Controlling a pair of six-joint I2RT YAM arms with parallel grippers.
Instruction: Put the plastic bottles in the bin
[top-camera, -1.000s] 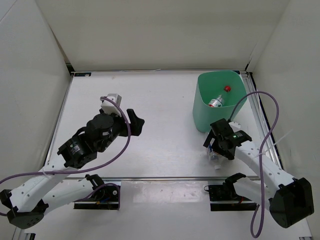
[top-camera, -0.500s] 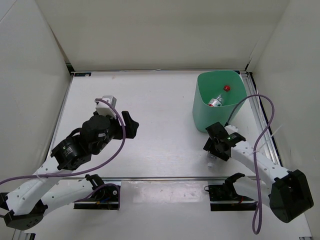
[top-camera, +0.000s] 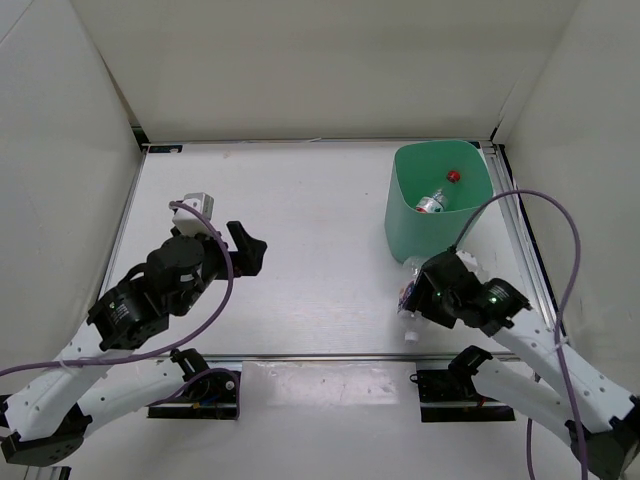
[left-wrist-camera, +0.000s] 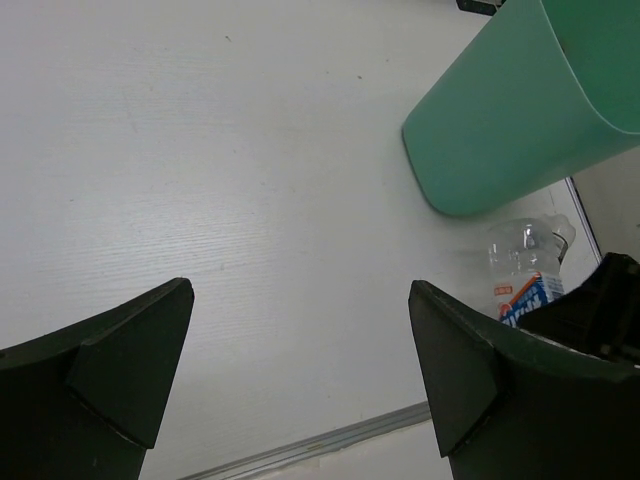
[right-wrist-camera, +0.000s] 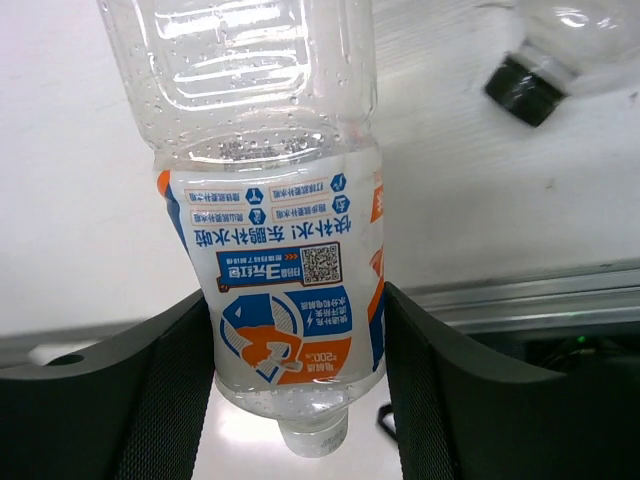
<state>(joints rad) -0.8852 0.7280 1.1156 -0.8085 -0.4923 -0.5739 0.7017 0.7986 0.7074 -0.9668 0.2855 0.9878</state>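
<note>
a pale white counter (top-camera: 320, 230) with a faint streaky grain makes the floor of the booth. plain off-white panels close it in: a back wall (top-camera: 320, 70), a left wall (top-camera: 50, 150) and a right wall (top-camera: 590, 150). a thin metal side rail (top-camera: 128, 200) runs along the counter's left edge, and a near rail (top-camera: 330, 356) runs along the front edge. a black bracket (top-camera: 140, 135) sits in the far left corner, just beside a small dark strip (top-camera: 165, 149) at the counter's far edge.

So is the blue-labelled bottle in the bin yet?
Out. The blue-labelled bottle is clamped in the right claw, just outside the near wall of the bin, not inside its rim.
</note>
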